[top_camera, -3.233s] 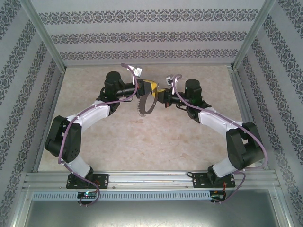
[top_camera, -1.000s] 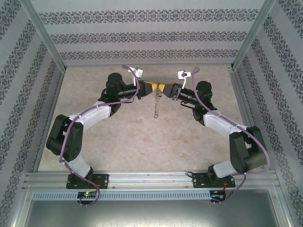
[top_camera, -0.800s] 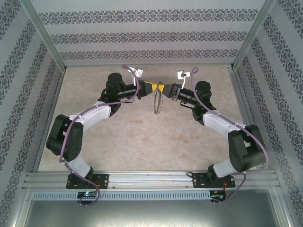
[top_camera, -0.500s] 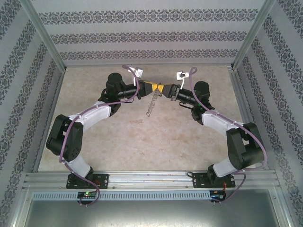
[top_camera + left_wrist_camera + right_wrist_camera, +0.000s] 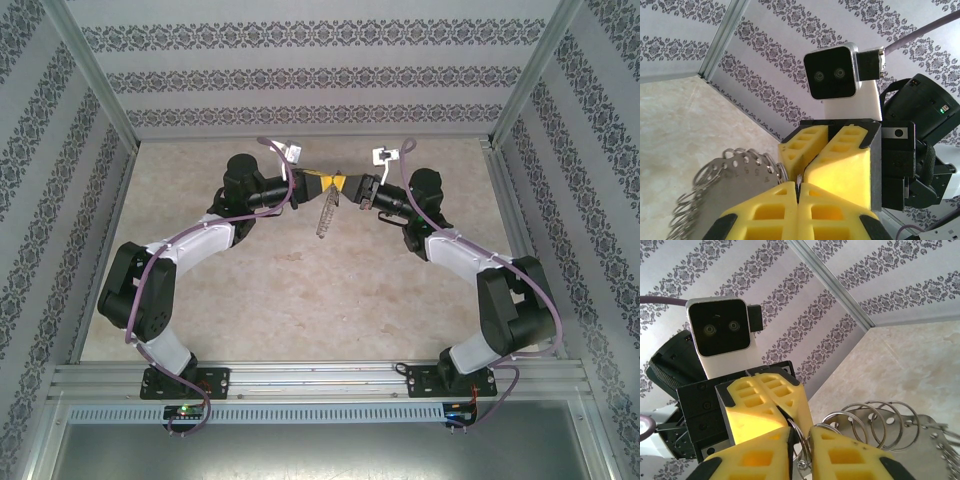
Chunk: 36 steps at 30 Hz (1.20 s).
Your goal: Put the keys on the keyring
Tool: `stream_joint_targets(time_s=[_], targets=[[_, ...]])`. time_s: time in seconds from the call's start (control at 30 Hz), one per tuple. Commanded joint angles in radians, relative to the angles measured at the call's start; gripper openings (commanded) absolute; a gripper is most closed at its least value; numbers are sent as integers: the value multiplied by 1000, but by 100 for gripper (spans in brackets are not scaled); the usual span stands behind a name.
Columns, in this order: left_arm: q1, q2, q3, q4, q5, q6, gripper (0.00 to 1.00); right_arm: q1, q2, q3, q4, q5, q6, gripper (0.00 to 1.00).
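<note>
Grey metal, the keyring hangs in the air between the two arms over the far half of the table. The left gripper has its yellow fingers pressed together on the rim wire, and the right gripper stands narrowly apart around one wire loop of the fringe of split rings. If the right fingers close off-centre or tug, I judge the thin loop could slip free, twist the hoop in the left grip, or pull it out so that it drops. No brand, label or writing is legible anywhere.

Left hand and right hand meet tip-to-tip, keyring dangling below; table around lies open.
</note>
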Motion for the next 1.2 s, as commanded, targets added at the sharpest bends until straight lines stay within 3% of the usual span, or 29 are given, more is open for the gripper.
stream_joint_targets(time_s=[0.0, 0.17, 0.27, 0.4, 0.5, 0.63, 0.87, 1.17], targets=[[-8, 4, -5, 63, 23, -4, 0, 16, 13, 39, 54, -29, 1, 18], [-8, 1, -5, 54, 22, -1, 0, 10, 18, 37, 53, -31, -5, 0], [-7, -1, 4, 30, 6, 6, 0, -3, 18, 32, 46, -39, -16, 0], [12, -7, 20, -9, 8, 22, 27, -39, 30, 40, 16, -88, -44, 0], [37, -19, 31, -32, 14, 32, 37, -72, 47, 75, -51, -171, -111, 0], [63, -14, 73, -115, 59, 66, 43, -110, 79, 131, -102, -280, -163, 0], [72, 45, 203, -367, 172, 186, 47, -127, 155, 234, -155, -409, -171, 0], [72, 123, 304, -497, 193, 246, 44, -107, 195, 266, -145, -413, -159, 0]])
